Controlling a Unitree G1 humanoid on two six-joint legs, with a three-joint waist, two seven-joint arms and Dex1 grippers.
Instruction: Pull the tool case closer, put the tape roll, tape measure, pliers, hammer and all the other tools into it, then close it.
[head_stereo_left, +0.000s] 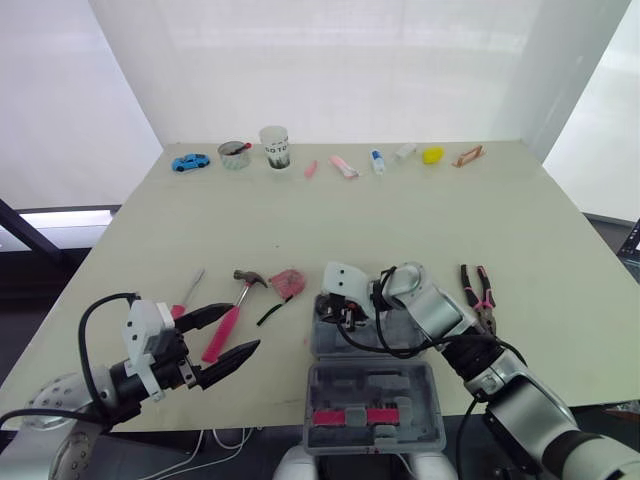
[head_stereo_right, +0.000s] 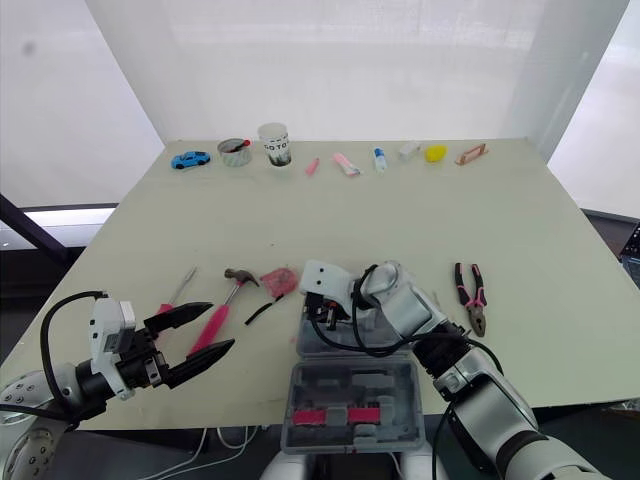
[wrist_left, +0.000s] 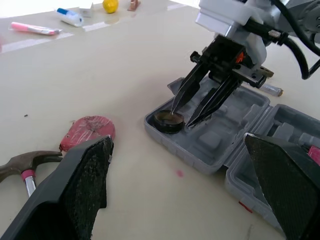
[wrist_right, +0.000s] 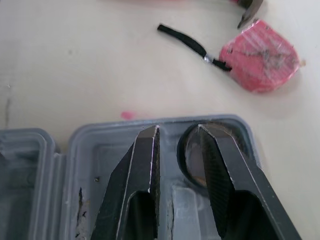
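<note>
Hovering tips-down at the tape roll (wrist_left: 169, 120) in the round pocket of the open tool case (wrist_left: 215, 145), the right end effector (wrist_left: 181, 117) has its fingers slightly apart, clamping nothing; the roll looks seated. Its forearm angles in across the case at the bench's (head_stereo_left: 400, 220) near edge. The left end effector (head_stereo_left: 245, 327) hangs spread wide beside the hammer (head_stereo_left: 240, 296), likely next.
</note>
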